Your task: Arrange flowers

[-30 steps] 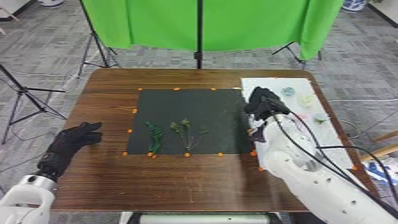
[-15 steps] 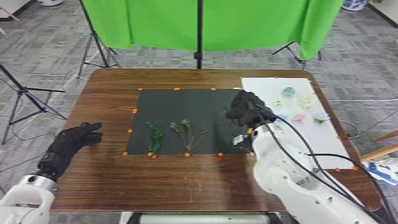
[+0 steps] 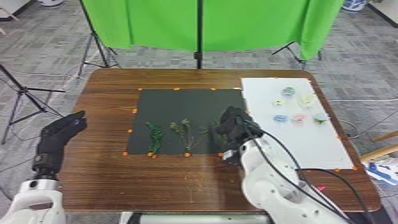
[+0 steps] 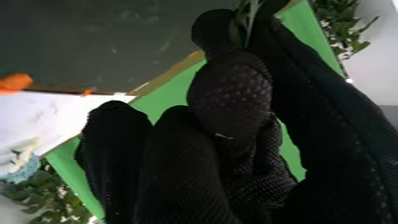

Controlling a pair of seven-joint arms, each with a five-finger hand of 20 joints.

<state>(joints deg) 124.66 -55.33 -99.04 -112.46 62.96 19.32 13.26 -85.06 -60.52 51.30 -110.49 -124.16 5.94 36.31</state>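
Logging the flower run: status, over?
Right hand pinching green stem over black mat. Left hand at table's left side. Sprigs lie left of right hand.

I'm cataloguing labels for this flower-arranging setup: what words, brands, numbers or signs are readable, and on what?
No readable text anywhere.
Blue-and-white item at the head view's right edge: any print is too small to read.
Flat black mat and white rectangular sheet: no lettering I can make out.

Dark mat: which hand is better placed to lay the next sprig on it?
Likely the right hand: it pinches a green sprig at the mat's right side, while the left hand is away past its left edge.
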